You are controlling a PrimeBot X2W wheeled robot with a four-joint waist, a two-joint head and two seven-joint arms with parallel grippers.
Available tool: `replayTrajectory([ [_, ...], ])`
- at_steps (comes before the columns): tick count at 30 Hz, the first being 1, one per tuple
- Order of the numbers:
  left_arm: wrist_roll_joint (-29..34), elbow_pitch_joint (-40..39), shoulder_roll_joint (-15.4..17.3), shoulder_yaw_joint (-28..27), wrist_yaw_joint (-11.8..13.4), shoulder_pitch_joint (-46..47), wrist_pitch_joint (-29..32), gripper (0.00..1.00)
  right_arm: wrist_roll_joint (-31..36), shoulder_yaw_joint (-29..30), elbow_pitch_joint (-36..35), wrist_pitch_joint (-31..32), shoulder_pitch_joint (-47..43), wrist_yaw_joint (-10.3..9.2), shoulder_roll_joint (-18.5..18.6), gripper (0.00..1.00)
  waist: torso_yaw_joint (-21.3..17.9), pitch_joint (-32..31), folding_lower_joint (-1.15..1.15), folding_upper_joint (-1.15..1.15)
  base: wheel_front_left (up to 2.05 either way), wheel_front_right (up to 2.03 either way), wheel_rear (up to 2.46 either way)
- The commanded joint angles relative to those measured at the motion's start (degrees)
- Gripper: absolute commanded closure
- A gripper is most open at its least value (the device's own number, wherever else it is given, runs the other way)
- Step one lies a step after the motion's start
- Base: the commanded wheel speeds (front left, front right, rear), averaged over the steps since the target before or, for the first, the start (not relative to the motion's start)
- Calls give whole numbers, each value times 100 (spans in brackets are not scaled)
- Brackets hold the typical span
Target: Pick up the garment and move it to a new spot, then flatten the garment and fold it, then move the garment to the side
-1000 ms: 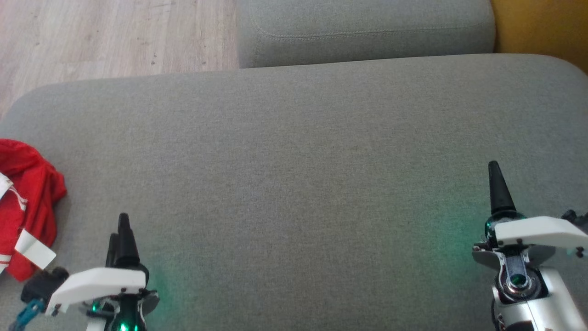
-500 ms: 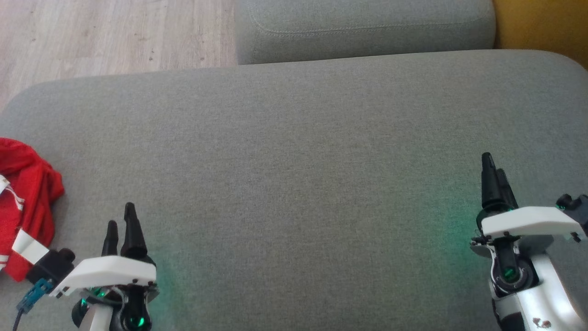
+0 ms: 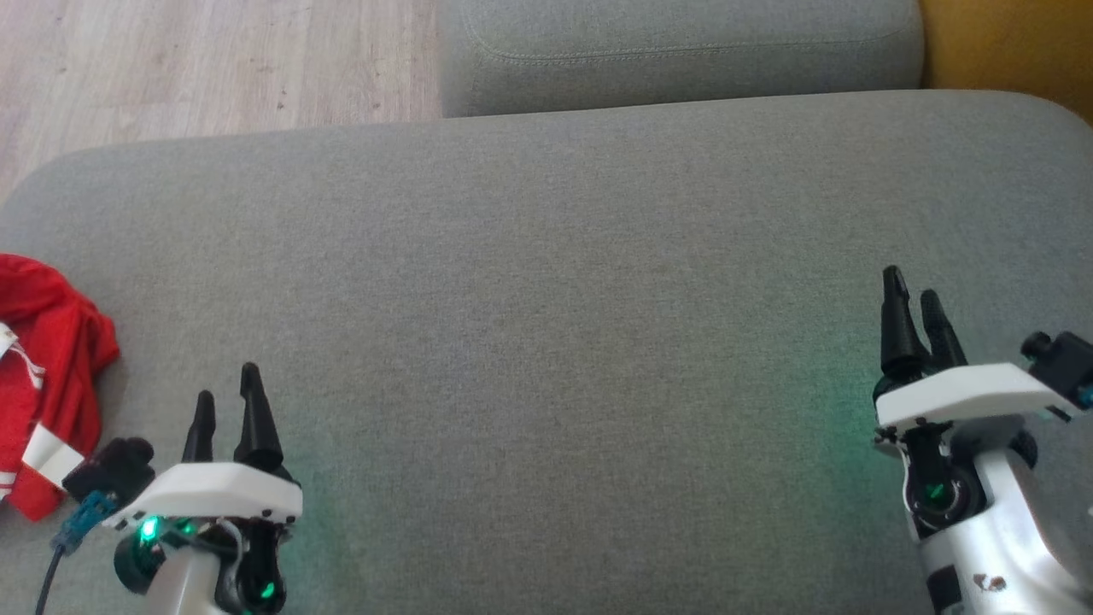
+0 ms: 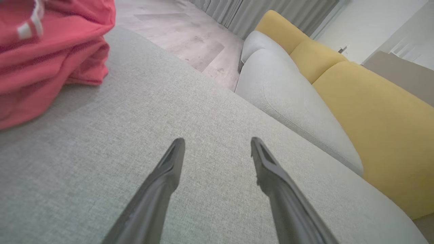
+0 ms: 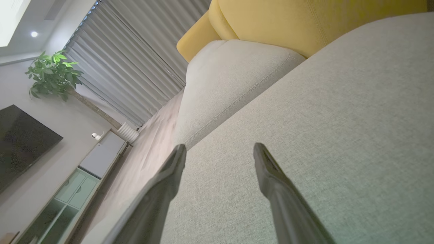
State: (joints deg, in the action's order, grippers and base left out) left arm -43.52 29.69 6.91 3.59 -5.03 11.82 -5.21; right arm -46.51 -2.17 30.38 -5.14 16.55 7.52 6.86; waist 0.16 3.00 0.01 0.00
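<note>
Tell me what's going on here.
A two-armed robot faces a grey sofa cushion. Its left gripper and right gripper are both open and empty, held over the cushion. The red garment lies bunched at the cushion's left edge, closest to the left gripper, and neither gripper touches it.

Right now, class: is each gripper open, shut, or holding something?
Left gripper: open, holding nothing.
Right gripper: open, holding nothing.
</note>
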Motion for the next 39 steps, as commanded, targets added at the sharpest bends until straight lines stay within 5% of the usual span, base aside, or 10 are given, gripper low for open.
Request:
replayTrajectory([
  [1, 252, -89, 174, -78, 40, 370, -105, 0, 260, -117, -121, -109, 425, -2, 123, 0, 3, 4, 0, 0, 0, 0, 0],
  [39, 2752, 602, 305, -28, 325, 758, -744, 0, 3002, -194, 603, -751, 915, -3, 117, 0, 76, -25, -1, 0, 0, 0, 0],
])
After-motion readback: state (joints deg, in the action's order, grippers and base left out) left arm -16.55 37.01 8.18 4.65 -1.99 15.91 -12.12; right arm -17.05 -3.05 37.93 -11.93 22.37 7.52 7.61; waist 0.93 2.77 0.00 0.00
